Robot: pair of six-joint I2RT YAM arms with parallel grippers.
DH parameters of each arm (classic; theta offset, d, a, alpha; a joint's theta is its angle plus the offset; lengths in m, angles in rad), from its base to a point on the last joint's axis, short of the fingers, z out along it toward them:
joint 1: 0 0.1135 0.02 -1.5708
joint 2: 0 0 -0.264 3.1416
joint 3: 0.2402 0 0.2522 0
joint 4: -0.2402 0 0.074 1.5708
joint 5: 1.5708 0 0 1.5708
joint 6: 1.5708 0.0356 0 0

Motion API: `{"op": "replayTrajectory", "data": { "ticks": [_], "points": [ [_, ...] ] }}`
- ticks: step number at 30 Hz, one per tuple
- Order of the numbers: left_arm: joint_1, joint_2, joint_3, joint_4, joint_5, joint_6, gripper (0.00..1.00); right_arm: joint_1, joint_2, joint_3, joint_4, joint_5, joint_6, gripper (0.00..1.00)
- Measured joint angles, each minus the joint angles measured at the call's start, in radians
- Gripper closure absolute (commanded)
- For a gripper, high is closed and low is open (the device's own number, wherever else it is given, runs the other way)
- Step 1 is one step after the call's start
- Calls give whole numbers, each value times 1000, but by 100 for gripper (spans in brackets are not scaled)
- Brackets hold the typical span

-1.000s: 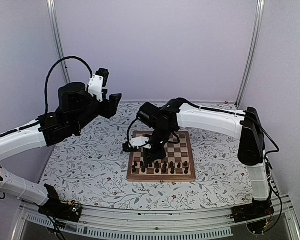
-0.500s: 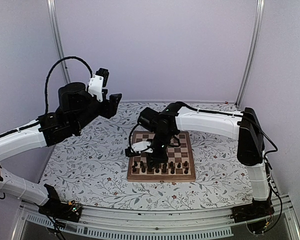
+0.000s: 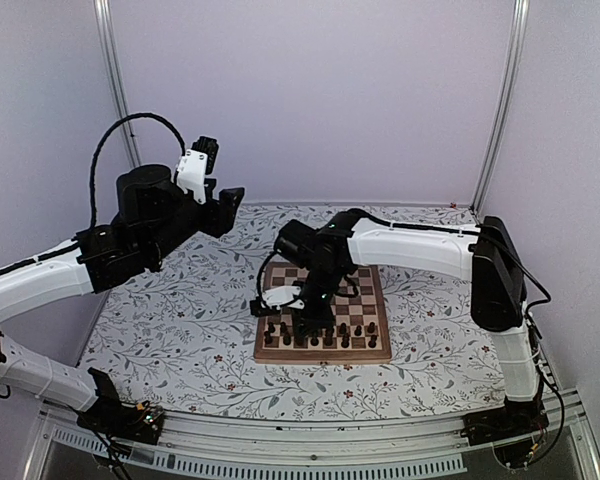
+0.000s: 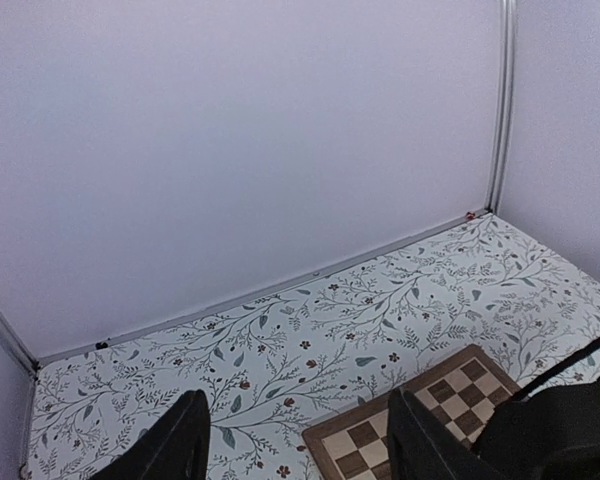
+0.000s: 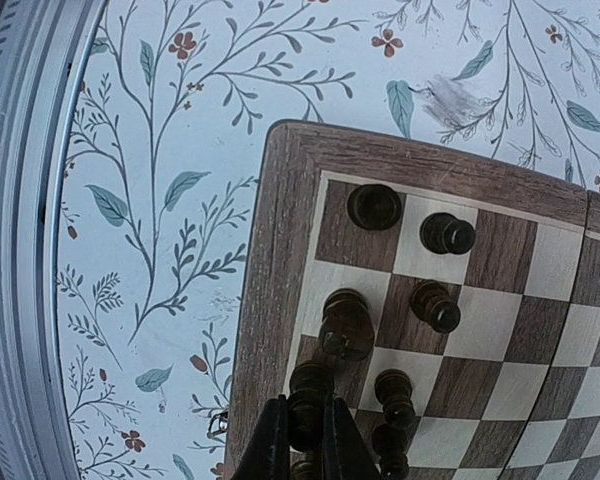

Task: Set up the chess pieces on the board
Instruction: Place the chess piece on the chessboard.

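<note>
The right gripper (image 5: 304, 440) is down over the board (image 5: 265, 250), close to its near border, with its jaws pinched tight on a dark chessman (image 5: 308, 400); other chess pieces (image 5: 374, 206) crowd just beside it in the two nearest rows; the far squares that show are bare. The left gripper (image 4: 300, 445) hangs high over the floral table (image 3: 160, 330), well apart from the board, its jaws partly spread and gripping nothing.

You see a board (image 5: 268, 250) of matt, visibly grained wood, chess pieces (image 5: 374, 206) turned dark with a faint sheen, a smooth, matt table covering (image 5: 160, 150) printed with flowers, and a ribbed, dull metal rail (image 5: 20, 250).
</note>
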Motion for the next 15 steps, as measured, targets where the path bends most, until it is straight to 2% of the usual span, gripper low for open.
{"op": "replayTrajectory", "data": {
  "ticks": [8,15],
  "points": [
    [0,0,0,0,14,0,38,0,26,-4,8,15,4,96],
    [0,0,0,-1,16,0,38,0,26,-6,15,19,4,90]
  ]
}}
